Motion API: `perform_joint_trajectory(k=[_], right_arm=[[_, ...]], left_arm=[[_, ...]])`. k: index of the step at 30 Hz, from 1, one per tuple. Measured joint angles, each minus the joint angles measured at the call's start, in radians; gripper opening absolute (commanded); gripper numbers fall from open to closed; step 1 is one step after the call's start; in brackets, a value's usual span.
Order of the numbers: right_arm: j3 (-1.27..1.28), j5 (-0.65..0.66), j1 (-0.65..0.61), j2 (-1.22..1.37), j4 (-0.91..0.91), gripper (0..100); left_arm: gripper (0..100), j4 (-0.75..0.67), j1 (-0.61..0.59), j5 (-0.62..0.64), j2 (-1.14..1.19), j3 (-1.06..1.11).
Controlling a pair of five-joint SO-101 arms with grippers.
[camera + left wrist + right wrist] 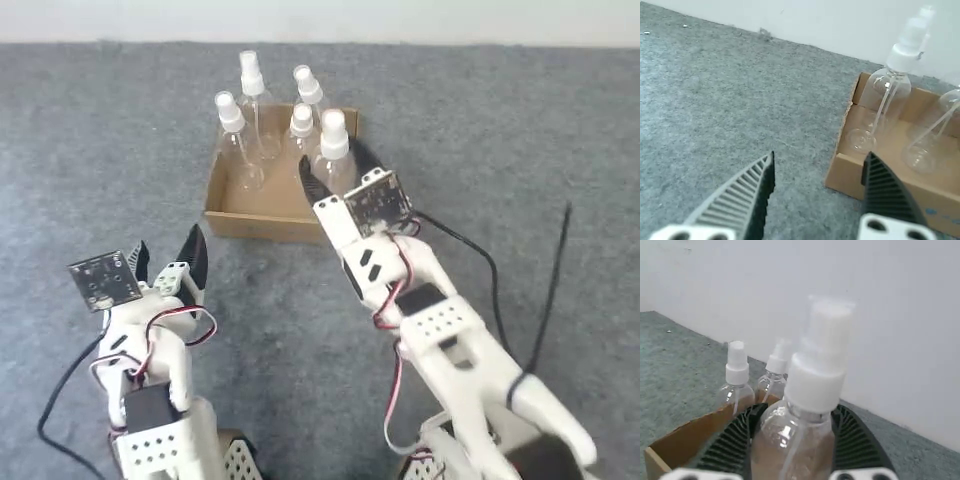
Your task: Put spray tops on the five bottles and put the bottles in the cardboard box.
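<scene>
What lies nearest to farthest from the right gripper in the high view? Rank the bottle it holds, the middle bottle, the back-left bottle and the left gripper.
1. Held bottle, gripped by the right gripper at the box's front right.
2. Middle bottle, just beyond, inside the box.
3. Back-left bottle, toward the box's far left.
4. Left gripper, outside the box, near left.

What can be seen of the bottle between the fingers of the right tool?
The bottle looks like clear plastic, with a white spray top and a thin tube inside. It is held upright above the cardboard box, at its near right corner. The right tool grips it, one finger on each side.
</scene>
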Motion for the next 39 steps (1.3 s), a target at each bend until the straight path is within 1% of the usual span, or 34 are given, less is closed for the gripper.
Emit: perform_joint_trajectory(k=[5,22,29,39], right_arm=[[-0.064,0.000,0.040,0.163,-0.091,0.7],[-0.129,0.000,0.034,0.543,-0.385,0.7],[-0.130,0.000,0.034,0.664,-0.516,0.7],[-0.169,0.000,0.034,0.804,-0.628,1.0]], left_arm=[[26,0.000,0.000,0.000,0.000,0.000],[26,0.000,0.000,0.000,0.000,0.000],[26,0.000,0.000,0.000,0.000,0.000],[26,0.000,0.000,0.000,0.000,0.000]])
